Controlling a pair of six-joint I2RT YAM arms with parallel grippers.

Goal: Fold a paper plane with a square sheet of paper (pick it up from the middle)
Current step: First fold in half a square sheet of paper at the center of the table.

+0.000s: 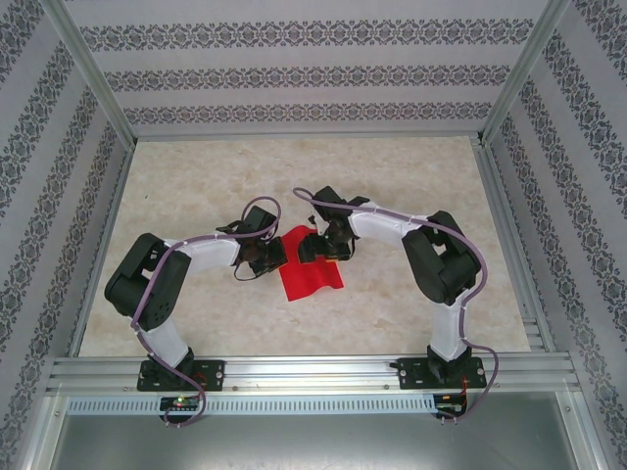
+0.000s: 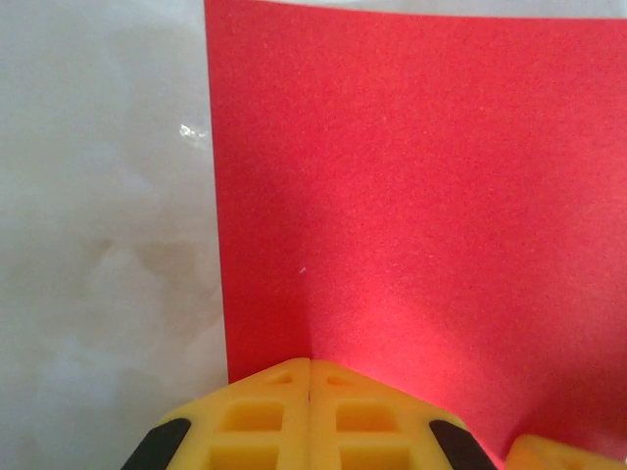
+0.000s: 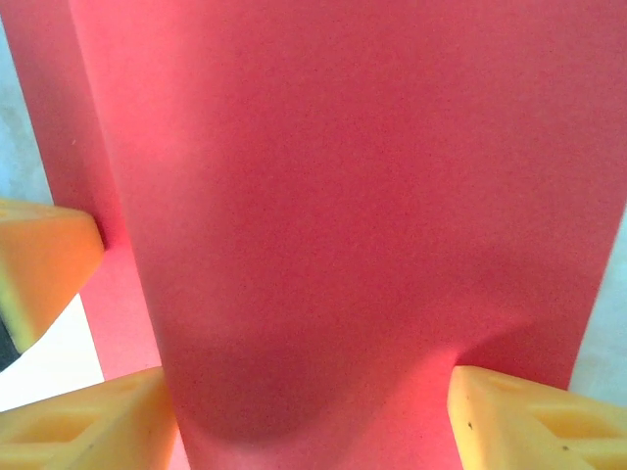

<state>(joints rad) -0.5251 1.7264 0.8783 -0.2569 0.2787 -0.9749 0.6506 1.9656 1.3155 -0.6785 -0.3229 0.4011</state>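
Observation:
The square sheet of paper (image 1: 312, 276) is bright red and lies at the middle of the table, bowed upward rather than flat. My left gripper (image 1: 266, 257) is at its left edge. In the left wrist view its yellow fingertips (image 2: 284, 377) are pressed together on the paper's (image 2: 411, 196) edge, and a faint crease runs away from them. My right gripper (image 1: 318, 245) is over the paper's far side. In the right wrist view its jaws (image 3: 309, 392) stand wide apart, and the paper (image 3: 343, 196) bulges up between the two yellow fingers (image 3: 509, 411).
The marble-patterned table (image 1: 392, 176) has open surface beyond and on both sides of the paper. Aluminium rails (image 1: 313, 370) run along the near edge by the arm bases, and patterned walls close in the other sides.

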